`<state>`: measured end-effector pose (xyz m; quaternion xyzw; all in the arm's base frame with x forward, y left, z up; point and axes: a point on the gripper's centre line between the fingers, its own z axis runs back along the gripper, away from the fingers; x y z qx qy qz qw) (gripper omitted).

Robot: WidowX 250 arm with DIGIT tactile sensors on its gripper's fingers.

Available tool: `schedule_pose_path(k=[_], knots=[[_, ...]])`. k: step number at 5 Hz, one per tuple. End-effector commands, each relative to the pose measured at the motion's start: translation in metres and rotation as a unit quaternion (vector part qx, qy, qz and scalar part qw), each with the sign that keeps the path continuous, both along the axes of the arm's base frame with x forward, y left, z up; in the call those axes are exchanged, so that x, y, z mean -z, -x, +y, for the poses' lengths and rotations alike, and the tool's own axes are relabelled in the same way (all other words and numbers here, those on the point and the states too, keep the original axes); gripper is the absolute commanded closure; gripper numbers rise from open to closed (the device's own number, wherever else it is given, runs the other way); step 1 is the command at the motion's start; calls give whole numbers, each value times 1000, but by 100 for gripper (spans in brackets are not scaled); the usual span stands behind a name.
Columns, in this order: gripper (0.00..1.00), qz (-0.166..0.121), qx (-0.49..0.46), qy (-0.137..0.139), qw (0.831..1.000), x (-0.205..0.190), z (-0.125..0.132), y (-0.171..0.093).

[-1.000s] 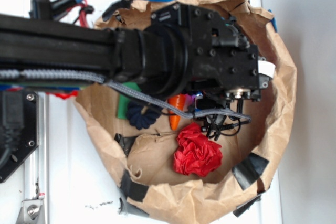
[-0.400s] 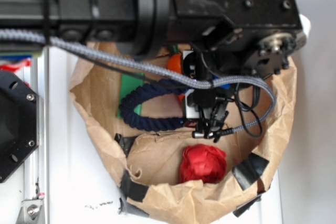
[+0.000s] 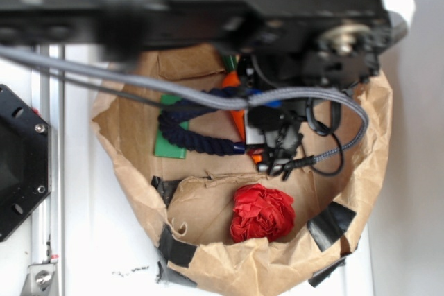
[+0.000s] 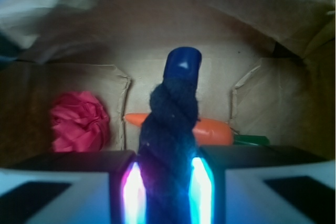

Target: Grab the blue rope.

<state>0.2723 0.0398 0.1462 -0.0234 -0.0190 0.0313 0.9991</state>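
Rope (image 4: 169, 129) sits clamped between the two pads of the tool (image 4: 167, 179) in the wrist view: the dark navy twist fills the gap, and its bright-blue capped end pokes up past the pads toward 12 o'clock. In the exterior view the rest of the rope (image 3: 191, 133) curves away to 9 o'clock from the tool (image 3: 267, 154), over the green block (image 3: 166, 145) and inside the brown paper bag (image 3: 208, 261) that stands on the white desk (image 3: 90, 240).

The grab looks made, so the step in hand is securing it. The hold is close to the capped end, which leaves little rope beyond the pads; I judge that a pull along the rope's length could draw the end out. A straight, slow lift with the pads kept tight would serve best, letting the loose length trail after without jerking.

Two things could snag. The orange toy carrot (image 4: 210, 130) lies just behind the rope, at 3 o'clock of it, and the red crumpled cloth (image 4: 79, 121) sits at 9 o'clock near the bag wall. The grey braided cable (image 3: 208, 95) crosses above the rope in the exterior view and should stay clear of the loop.
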Motion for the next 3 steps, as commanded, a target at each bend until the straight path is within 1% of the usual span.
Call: schedule_pose_path(k=[1,2,3], knots=[[100,-44,-8,-5,999,-46,-5,7],[100,-42,-7,-2,999,-56,-12,3],[100,-31,-7,-24,999,-60,-20,1]])
